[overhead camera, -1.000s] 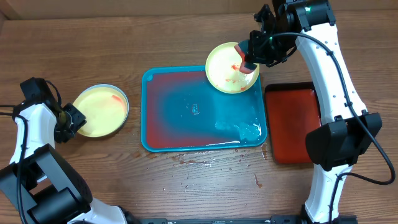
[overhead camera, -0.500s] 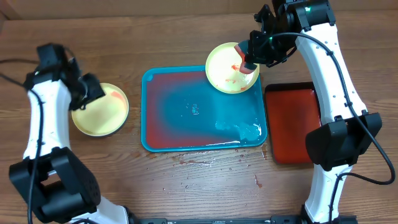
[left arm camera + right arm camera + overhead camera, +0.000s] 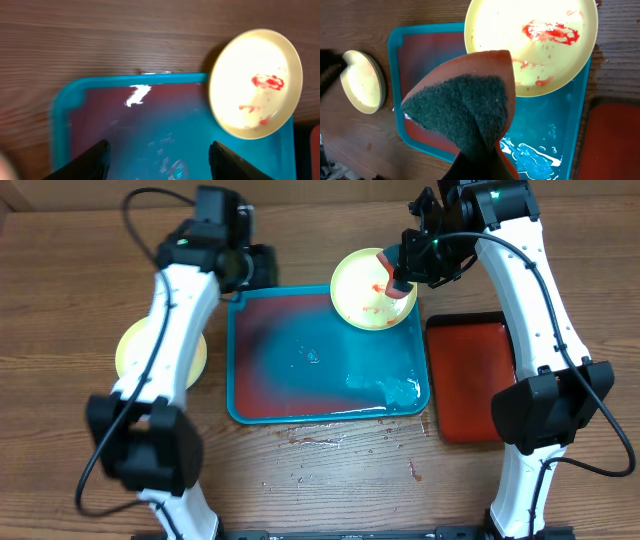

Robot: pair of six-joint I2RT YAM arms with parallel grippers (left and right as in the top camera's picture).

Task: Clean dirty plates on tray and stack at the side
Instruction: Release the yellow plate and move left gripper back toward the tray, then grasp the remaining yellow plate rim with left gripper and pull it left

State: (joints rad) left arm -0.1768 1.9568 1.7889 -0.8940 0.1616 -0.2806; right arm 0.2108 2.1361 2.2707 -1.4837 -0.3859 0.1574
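One yellow-green plate (image 3: 235,85) bears red smears (image 3: 267,81)

Setting: robot test bench of the lab type, not a working kitchen. Evidence: two white-and-black arms, left arm (image 3: 165,330) and right arm (image 3: 533,290), based at the bottom edge of a bare wood-grain table (image 3: 300,480). Loose black cable (image 3: 150,193) at upper left. Plain brown panel (image 3: 320,188) along the top edge.
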